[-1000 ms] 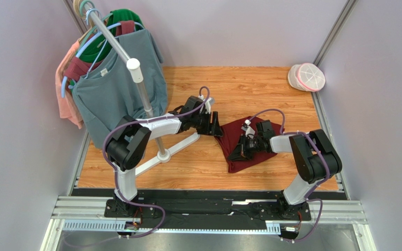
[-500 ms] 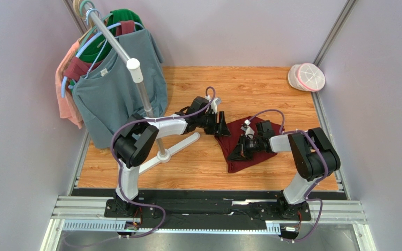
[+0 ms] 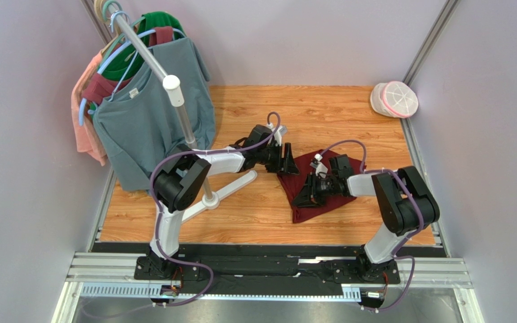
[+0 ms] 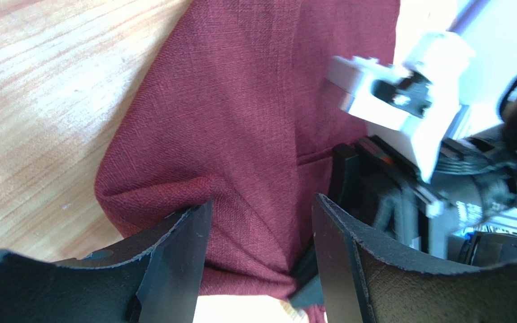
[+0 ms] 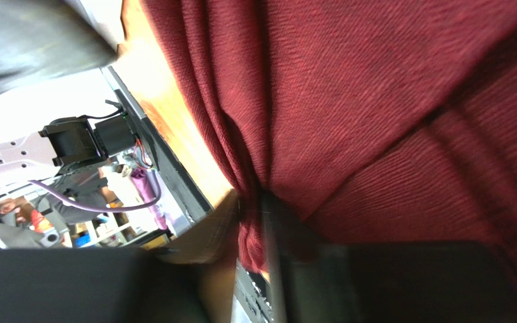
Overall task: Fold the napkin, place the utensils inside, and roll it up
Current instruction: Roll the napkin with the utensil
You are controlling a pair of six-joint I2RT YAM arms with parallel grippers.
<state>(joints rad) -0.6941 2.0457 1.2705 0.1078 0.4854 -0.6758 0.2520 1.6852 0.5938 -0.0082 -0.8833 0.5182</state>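
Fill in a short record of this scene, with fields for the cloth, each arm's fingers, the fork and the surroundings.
napkin: maroon, rumpled and partly folded, on the wooden table, right of centre
left gripper: fingers apart, astride the napkin's left corner
right gripper: fingers starting to open around a bunched fold near the napkin's near edge
fork: not visible in any view
surroundings: clothes rack with hung shirts at far left; white and pink container in the far right corner
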